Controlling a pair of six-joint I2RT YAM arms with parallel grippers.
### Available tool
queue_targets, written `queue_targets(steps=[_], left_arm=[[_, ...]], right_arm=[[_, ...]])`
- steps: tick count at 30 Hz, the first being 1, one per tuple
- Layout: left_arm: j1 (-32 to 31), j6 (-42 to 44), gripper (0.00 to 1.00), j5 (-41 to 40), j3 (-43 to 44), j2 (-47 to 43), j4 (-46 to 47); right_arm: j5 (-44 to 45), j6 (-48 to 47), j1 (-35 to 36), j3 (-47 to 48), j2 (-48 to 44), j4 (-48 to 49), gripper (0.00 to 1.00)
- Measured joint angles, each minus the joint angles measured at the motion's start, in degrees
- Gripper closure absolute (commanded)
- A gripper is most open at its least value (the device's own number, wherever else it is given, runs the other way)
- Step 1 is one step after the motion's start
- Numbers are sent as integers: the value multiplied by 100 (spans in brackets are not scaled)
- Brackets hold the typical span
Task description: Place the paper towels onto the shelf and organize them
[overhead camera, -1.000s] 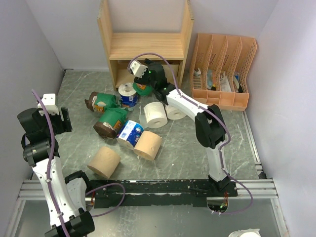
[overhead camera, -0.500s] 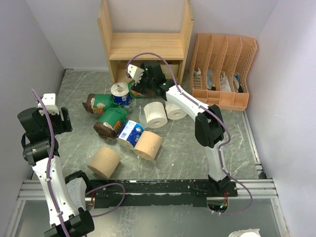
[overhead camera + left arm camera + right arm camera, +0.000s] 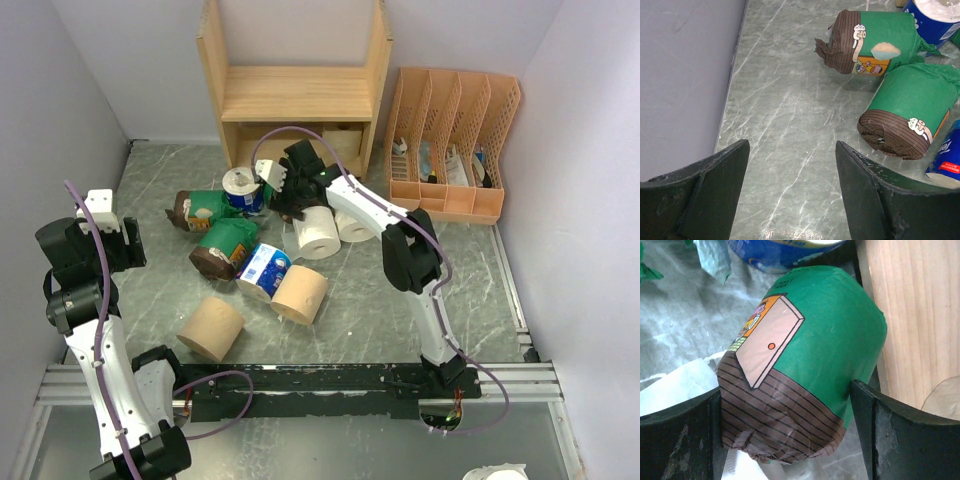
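The light wooden shelf [image 3: 295,92] stands at the back; its wood shows in the right wrist view [image 3: 910,315]. My right gripper [image 3: 290,188] is just in front of it, low over the table. It is open around a green-wrapped paper towel [image 3: 815,340], whose brown striped end faces the camera, with the jaws [image 3: 785,410] on both of its sides. Two green rolls [image 3: 205,208] [image 3: 228,245], two blue-and-white rolls [image 3: 243,190] [image 3: 265,268], two white rolls [image 3: 318,230] [image 3: 355,225] and two tan rolls [image 3: 300,293] [image 3: 212,328] lie on the table. My left gripper [image 3: 792,150] is open and empty at the far left [image 3: 128,245].
A peach slotted file organizer [image 3: 450,140] stands right of the shelf. A grey wall [image 3: 685,75] runs close along my left gripper. The green rolls [image 3: 875,37] [image 3: 912,110] lie ahead and right of it. A tan roll [image 3: 345,140] sits in the lower shelf bay.
My right gripper has moved toward me and a little left, away from the shelf front. The upright blue-and-white roll has shifted left. The left arm has not moved.
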Motion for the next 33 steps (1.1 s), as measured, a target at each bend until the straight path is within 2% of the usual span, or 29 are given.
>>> queue_targets(steps=[5, 6, 7, 15, 19, 26, 29, 33], left_arm=[[0, 0, 20, 0, 0, 0, 0], [0, 0, 20, 0, 0, 2, 0], [0, 0, 20, 0, 0, 2, 0], [0, 0, 20, 0, 0, 26, 0], [0, 0, 20, 0, 0, 15, 0], [0, 0, 20, 0, 0, 26, 2], [0, 0, 20, 0, 0, 31, 2], [0, 0, 20, 0, 0, 31, 2]], right_arm=[[105, -105, 7, -101, -282, -356, 7], [133, -111, 20, -138, -424, -437, 2], [155, -109, 39, -160, -584, -496, 0], [-116, 280, 275, 195, -1838, -815, 0], [-826, 44, 289, 400, -2022, -2094, 4], [-1659, -562, 297, -1482, -2599, -3917, 12], [-1766, -634, 297, -1943, -2660, -4194, 15], [-1950, -678, 297, -2039, -2662, -4221, 17]])
